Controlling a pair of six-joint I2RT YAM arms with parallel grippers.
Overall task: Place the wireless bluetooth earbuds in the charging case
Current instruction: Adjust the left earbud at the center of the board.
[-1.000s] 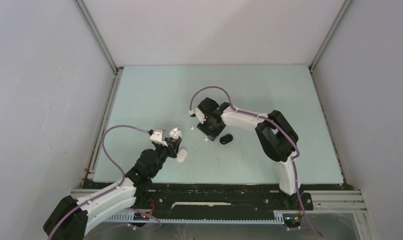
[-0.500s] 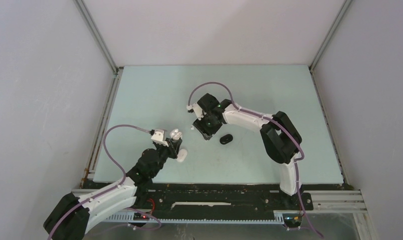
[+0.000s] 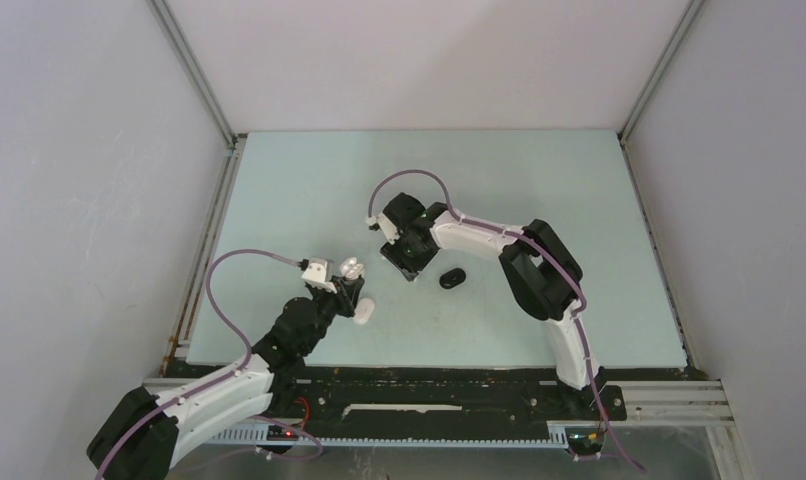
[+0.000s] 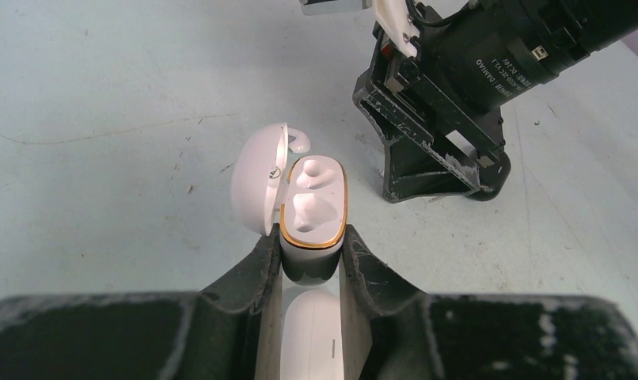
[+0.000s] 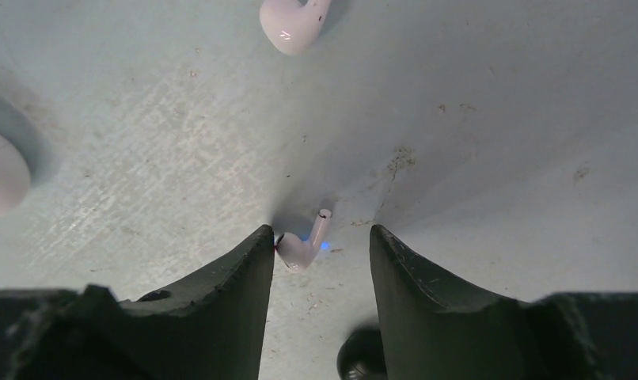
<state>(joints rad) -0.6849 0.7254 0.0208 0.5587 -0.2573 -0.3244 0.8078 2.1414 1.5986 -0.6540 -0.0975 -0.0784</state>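
— What is the case (image 4: 313, 210) made of?
— Smooth, glossy white plastic, with a shiny gold-coloured rim. The earbuds (image 5: 302, 247) have the same glossy white plastic look.
— And the tabletop (image 4: 102, 95)?
— Matt and pale, finely grained, scratched and specked.
— The right end effector (image 5: 321, 241)?
— Matt black plastic fingers (image 5: 237, 285), rough and scuffed at the edges.

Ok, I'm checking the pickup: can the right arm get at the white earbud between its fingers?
Probably yes. The right gripper stands open astride the earbud, low over the table, with nothing else between its fingers; the bud lies close to one finger.
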